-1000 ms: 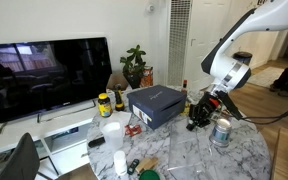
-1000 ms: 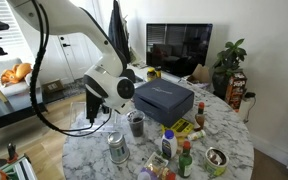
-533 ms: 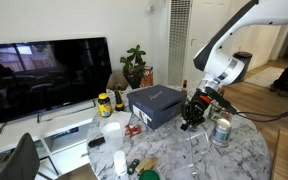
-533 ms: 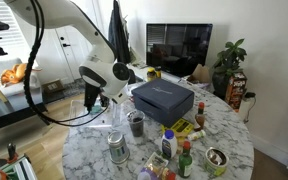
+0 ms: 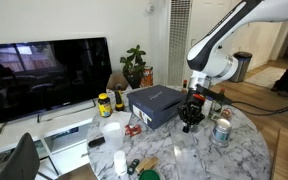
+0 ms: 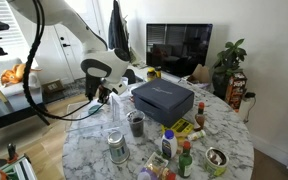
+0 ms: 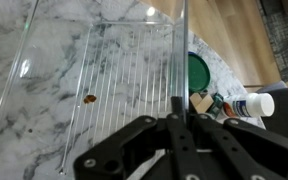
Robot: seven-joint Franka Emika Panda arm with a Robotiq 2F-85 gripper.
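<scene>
My gripper (image 7: 179, 118) is shut on the thin upright edge of a clear ribbed plastic tray (image 7: 104, 90), which spreads over the marble table (image 7: 44, 50) below it. In both exterior views the gripper (image 5: 191, 112) (image 6: 105, 93) hangs just beside the dark blue box (image 5: 156, 104) (image 6: 164, 98). The see-through tray (image 6: 113, 116) is faint under it. A tin can (image 5: 221, 132) (image 6: 117, 148) stands close by.
In the wrist view a green lid (image 7: 199, 72) and a white bottle (image 7: 254, 104) lie past the tray. A jar (image 6: 136, 123), several small bottles (image 6: 182, 158), a white cup (image 5: 112, 133), a yellow-lidded jar (image 5: 104, 103), a TV (image 5: 44, 75) and a plant (image 5: 134, 65) surround the table.
The arm has swung the wrist a little toward the blue box and straightened it. The gripper stays shut on the clear tray.
</scene>
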